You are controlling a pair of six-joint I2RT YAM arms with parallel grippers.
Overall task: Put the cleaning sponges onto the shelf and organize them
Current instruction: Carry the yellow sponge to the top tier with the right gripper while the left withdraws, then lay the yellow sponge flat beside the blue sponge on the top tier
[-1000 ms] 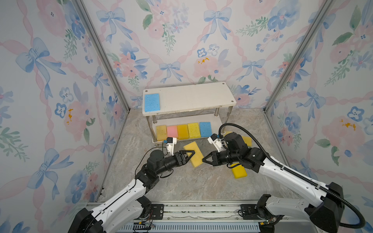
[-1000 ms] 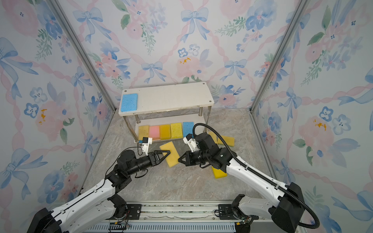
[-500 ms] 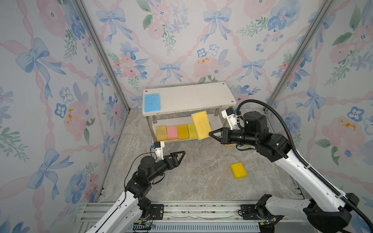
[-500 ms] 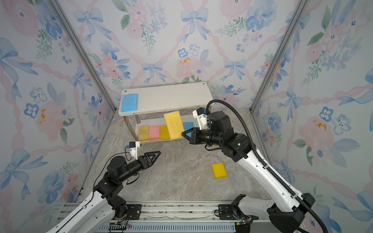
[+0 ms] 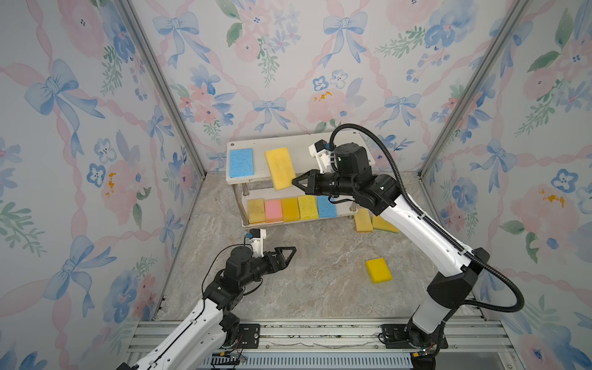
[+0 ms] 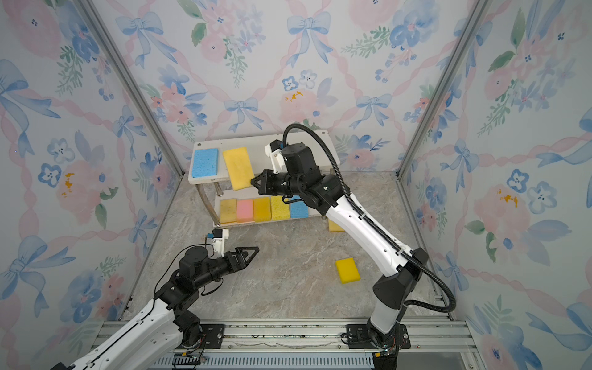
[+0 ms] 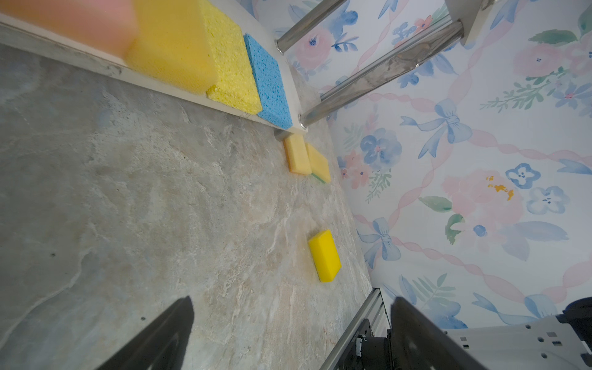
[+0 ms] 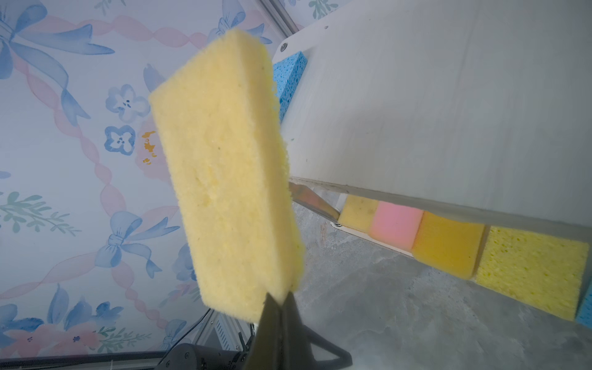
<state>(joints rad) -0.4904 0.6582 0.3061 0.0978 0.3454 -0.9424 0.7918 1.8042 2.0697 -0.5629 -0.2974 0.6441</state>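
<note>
Right jaws are pinching a pale yellow sponge (image 5: 279,168) by 1 corner, holding it tilted over the shelf (image 5: 298,142) top board's front edge, beside a blue sponge (image 5: 241,162). 5 sponges (image 5: 290,209) are lining the lower board. Left jaws are gaping wide, empty, above the bench (image 5: 320,288).
</note>
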